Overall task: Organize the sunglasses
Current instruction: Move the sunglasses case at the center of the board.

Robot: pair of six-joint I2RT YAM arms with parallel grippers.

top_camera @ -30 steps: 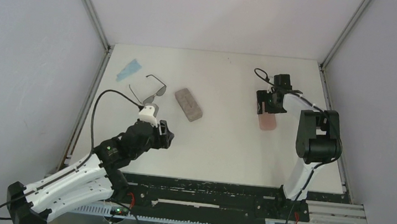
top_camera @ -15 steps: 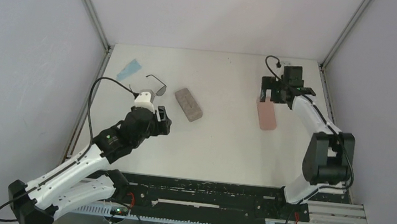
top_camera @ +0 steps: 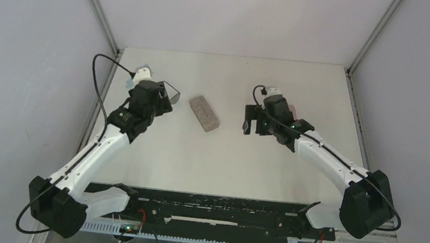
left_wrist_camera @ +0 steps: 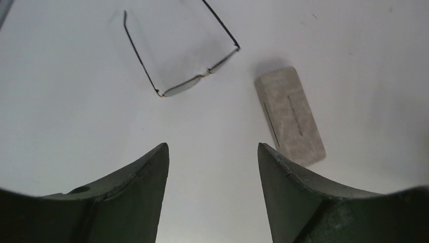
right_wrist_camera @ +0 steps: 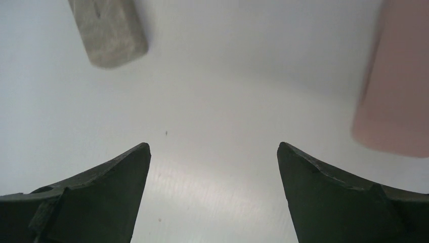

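Left wrist view shows the sunglasses (left_wrist_camera: pixel 183 86) lying flat on the desk (top_camera: pixel 227 153) towards its far left corner. It is a single pair with a thin black wire frame and both temples unfolded, pointing away from the camera. The left gripper (left_wrist_camera: pixel 211 149) hovers just short of them, its fingers spread apart with only bare desk between them, touching nothing. A grey-brown oblong case (left_wrist_camera: pixel 289 115) lies to the right of the sunglasses, near them but apart, set at an angle to the desk's edges.

From the top external view, the left arm stretches along the left edge and covers most of the pair; only a bit of frame shows beside the wrist.

The right gripper (right_wrist_camera: pixel 213 147) hangs over the middle of the desk, fingers wide open and empty. In its own camera an end of the grey-brown case shows at the upper left, and a pink case (right_wrist_camera: pixel 397 76) sits at the right, cut off by the picture's border. Neither case touches the fingers.
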